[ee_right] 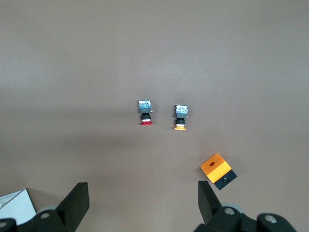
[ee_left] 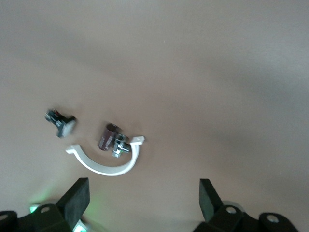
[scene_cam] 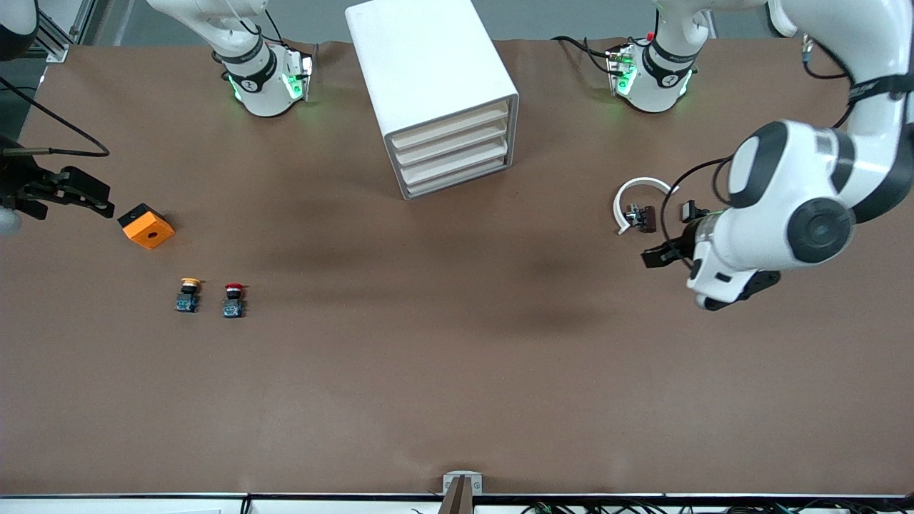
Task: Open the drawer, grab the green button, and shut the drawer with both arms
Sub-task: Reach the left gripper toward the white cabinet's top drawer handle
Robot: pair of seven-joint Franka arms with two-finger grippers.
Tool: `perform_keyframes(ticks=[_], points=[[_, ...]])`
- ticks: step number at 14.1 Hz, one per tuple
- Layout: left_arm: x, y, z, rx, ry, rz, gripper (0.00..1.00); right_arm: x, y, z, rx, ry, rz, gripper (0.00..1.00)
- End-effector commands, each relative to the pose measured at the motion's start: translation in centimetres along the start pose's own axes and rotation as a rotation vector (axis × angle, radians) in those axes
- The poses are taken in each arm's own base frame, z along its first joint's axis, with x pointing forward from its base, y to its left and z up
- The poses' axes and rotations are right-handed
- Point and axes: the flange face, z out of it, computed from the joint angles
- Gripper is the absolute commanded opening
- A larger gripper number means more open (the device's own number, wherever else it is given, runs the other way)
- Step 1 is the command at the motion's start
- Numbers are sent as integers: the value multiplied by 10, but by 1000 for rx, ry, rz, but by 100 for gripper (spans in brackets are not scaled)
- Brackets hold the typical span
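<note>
The white cabinet (scene_cam: 428,78) stands at the middle of the table near the arms' bases. Its stacked drawers (scene_cam: 451,146) face the front camera and all are shut. The button is hidden in every view. My left gripper (scene_cam: 668,246) (ee_left: 143,193) hangs open and empty over the table at the left arm's end, close to a white curved clip (scene_cam: 639,185) (ee_left: 108,166). Over the right arm's end, my right gripper (scene_cam: 96,200) (ee_right: 142,195) hangs open and empty beside an orange block (scene_cam: 146,225) (ee_right: 217,171).
A yellow-capped push button (scene_cam: 188,294) (ee_right: 180,118) and a red-capped one (scene_cam: 233,300) (ee_right: 145,112) lie side by side, nearer the front camera than the orange block. A brown cylinder (scene_cam: 647,218) (ee_left: 108,137) and a small black part (ee_left: 60,122) lie by the clip.
</note>
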Motion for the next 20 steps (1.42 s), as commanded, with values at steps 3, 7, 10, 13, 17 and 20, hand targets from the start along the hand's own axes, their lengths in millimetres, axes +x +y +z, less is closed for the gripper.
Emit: perform_keyframes(ticks=[3, 7, 10, 13, 17, 20], points=[[-16, 70, 69, 93, -62, -349, 100, 3, 0, -5, 19, 4, -3, 100], [-30, 119, 129, 134, -184, -505, 100, 3, -3, -5, 18, 4, -8, 100], [-57, 146, 164, 203, -214, -682, 100, 3, -3, -4, 18, 3, -8, 100], [-97, 177, 205, 286, -246, -825, 100, 3, -3, -5, 18, 4, -8, 100], [-138, 205, 248, 383, -377, -1013, 100, 3, -3, -5, 18, 4, -8, 100], [-164, 218, 260, 439, -455, -1122, 100, 3, -3, -5, 18, 4, -8, 100]])
